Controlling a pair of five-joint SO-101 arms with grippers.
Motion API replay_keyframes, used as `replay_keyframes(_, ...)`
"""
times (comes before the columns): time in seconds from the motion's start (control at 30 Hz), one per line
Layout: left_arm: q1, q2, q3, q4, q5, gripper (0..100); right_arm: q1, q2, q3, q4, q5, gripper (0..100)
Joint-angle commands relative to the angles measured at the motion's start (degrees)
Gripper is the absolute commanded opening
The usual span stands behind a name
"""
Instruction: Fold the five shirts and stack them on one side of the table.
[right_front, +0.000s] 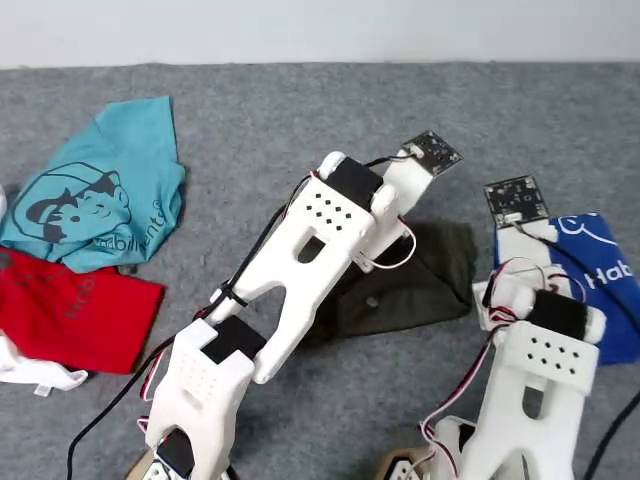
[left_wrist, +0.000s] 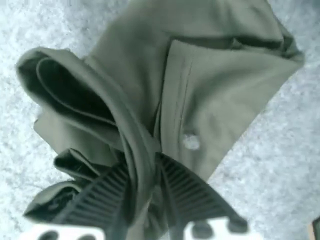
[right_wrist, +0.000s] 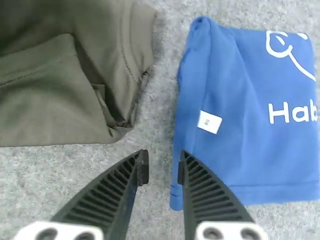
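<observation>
An olive-green shirt (right_front: 430, 270) lies crumpled in the middle of the grey table. My left gripper (left_wrist: 150, 165) is shut on a raised fold of this olive shirt (left_wrist: 215, 90), and the cloth is pinched between the black ribbed fingers (left_wrist: 185, 187). A folded blue shirt (right_wrist: 250, 125) with white print lies at the table's right side (right_front: 610, 280). My right gripper (right_wrist: 162, 162) hovers over the bare strip between the olive shirt (right_wrist: 50, 100) and the blue one. It is slightly open with nothing in it.
A teal printed shirt (right_front: 100, 190) lies spread at the far left. A red shirt (right_front: 75, 310) sits below it, partly over a white one (right_front: 30, 372). The grey felt table (right_front: 300, 110) is bare at the back, up to a pale wall.
</observation>
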Motion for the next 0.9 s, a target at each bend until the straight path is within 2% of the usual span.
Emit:
replay_keyframes(0.0, 0.79, -2.81, -2.33, -2.99, 2.11, 4, 2.68, -1.36, -0.44, -0.66, -0.70, 10.4)
replay_keyframes(0.37, 5.36, -2.64, -2.07, -9.58, 2.11, 4, 7.52, -1.36, -0.44, -0.75, -0.79, 10.4)
replay_keyframes(0.57, 4.84, 4.66, -3.74, -10.11, 1.76, 4, 7.69, -1.45, -0.53, -0.66, -0.79, 10.4)
replay_keyframes(0.73, -0.97, 5.98, -12.79, -2.64, 1.85, 4, 6.55, -1.45, -0.18, -0.22, -0.53, 10.3)
replay_keyframes(0.87, -7.30, 6.24, -20.70, 3.69, 2.02, 4, -0.66, -1.45, 0.35, 1.45, -0.62, 10.3)
